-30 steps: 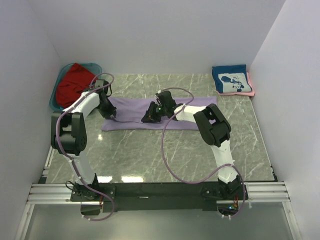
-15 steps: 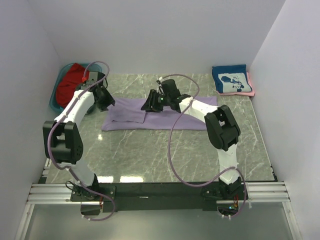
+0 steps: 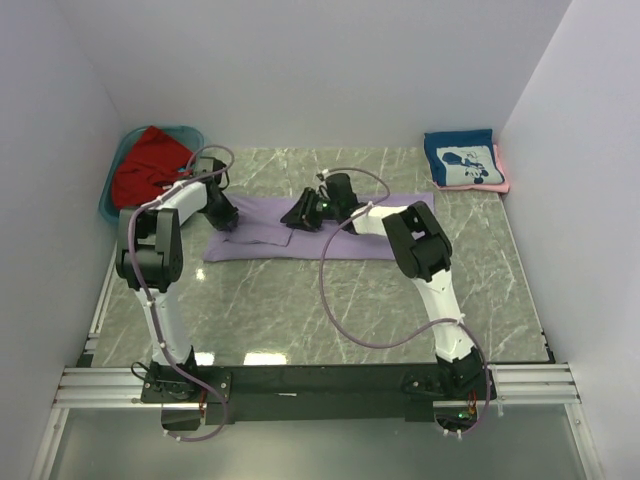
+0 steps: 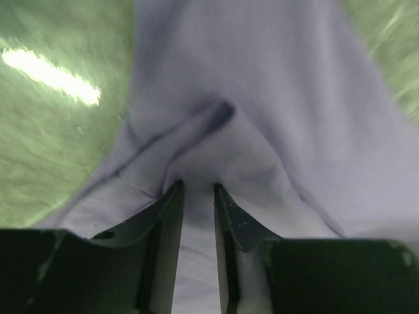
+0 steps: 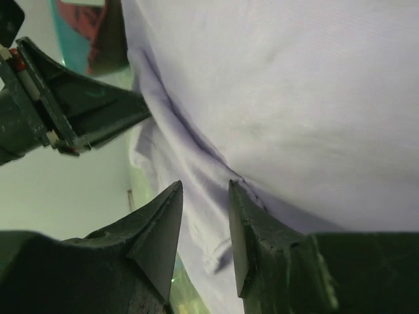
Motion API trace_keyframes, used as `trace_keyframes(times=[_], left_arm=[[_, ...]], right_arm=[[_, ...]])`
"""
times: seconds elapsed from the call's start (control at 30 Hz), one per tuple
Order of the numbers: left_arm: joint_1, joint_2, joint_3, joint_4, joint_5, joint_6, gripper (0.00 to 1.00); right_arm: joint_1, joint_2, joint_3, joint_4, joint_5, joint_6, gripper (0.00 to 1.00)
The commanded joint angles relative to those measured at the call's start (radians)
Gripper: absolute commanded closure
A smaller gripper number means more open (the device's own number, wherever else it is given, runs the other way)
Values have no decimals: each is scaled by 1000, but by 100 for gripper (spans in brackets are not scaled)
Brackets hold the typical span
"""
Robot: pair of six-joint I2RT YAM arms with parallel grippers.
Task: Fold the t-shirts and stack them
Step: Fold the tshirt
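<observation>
The lavender t-shirt lies as a long strip across the middle of the table. My left gripper is down on its left end. In the left wrist view the jaws stand narrow, with the cloth puckered at their tips. My right gripper is on the shirt about a third along. Its jaws stand close together on a ridge of cloth that runs toward the left gripper. The red shirt lies in the tub. The navy shirt lies folded on the pink one.
The teal tub stands at the back left corner, by the left wall. The folded stack is at the back right corner. White walls close in three sides. Cables loop from both arms over the table.
Both grippers went up and toward the back wall, then came down again onto the left part of the lavender shirt, a little farther back than a second ago.
</observation>
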Motion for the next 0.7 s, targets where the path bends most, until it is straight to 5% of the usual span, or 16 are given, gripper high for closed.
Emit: trace_keyframes(times=[0.0,0.33,0.5,0.67], left_arm=[[15,9,21,27,-64,-18,69],[7,-260,-80,-7,-48,16,39],[1,-422,-211,-1,-33,21,39],[13,-488,-356,42,-81,-39,54]], right_arm=[[-62,-12,-46,103,8,18,57],[-163,-361,-308,54,-87,-136,56],[-290,-605,-529,-21,-90,-228,56],[-468,-739,-765,-28,-79,-231,58]])
